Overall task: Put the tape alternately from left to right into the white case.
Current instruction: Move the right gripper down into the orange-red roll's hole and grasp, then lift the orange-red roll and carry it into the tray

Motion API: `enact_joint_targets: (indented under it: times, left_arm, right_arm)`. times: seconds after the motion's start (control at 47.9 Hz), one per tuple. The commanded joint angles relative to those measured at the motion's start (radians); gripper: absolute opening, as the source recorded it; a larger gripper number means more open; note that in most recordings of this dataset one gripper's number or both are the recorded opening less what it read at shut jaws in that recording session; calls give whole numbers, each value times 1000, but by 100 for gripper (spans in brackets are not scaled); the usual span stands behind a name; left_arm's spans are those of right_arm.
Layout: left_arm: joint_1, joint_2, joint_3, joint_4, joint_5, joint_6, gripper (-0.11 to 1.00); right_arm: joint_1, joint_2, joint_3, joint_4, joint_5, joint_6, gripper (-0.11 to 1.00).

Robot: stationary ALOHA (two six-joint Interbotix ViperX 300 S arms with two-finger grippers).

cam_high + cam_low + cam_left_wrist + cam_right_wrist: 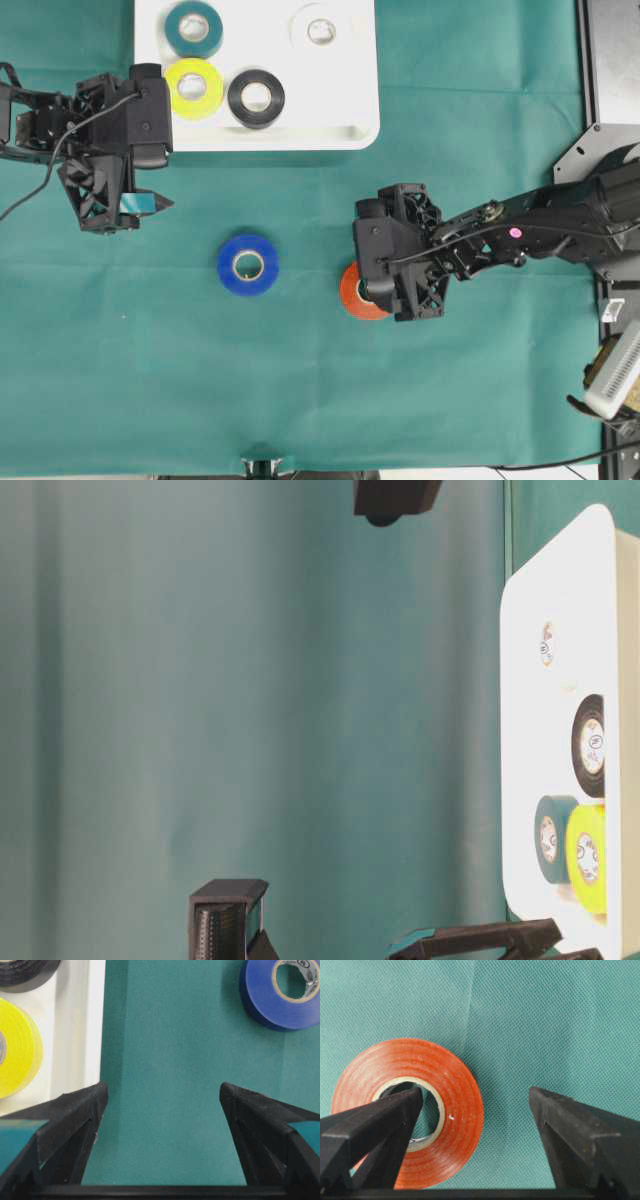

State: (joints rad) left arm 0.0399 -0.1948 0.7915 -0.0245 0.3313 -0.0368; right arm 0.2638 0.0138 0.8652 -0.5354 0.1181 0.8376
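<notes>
The white case [330,120] lies at the top of the overhead view. In it are teal [194,28], yellow [194,87], black [256,97] and white [320,30] rolls of tape. A blue roll [248,265] lies flat on the cloth. The red-orange roll [407,1110] lies flat under my right gripper [476,1097], which is open; one finger dips into the roll's core and the other stands over bare cloth beside it. My left gripper [164,1092] is open and empty beside the case rim [85,1025], with the blue roll [280,1000] ahead to the right.
Green cloth [300,400] covers the table. A metal frame [610,60] stands at the right edge, and a white device [615,370] sits at the lower right. In the table-level view the case [530,730] stands at the right with its rolls.
</notes>
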Motion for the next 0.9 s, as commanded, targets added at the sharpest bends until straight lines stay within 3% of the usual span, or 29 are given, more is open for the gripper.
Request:
enact_joint_targets:
  times: [0.0,0.104,0.292,0.376,0.877]
  left_arm:
    - [-3,-12,-9,-2,-6,2,99]
    - [-3,-12,-9,-3,-5,2,99]
    - [-3,-12,-9,-3,-6,2,99]
    - [-3,-12,-9,-3,-6,2,99]
    - [-3,-12,-6,-3,-6,3,99]
  right_arm:
    - [3,-11,-18,-2,-5,0,77]
    - [3,-11,-21,-2,-3,0,66]
    - [3,-17,-23,-2,-8,-2,17]
    - [3,-25,-21,-2,-5,-2,3]
    - [3,-141,-48,-2,17,0,1]
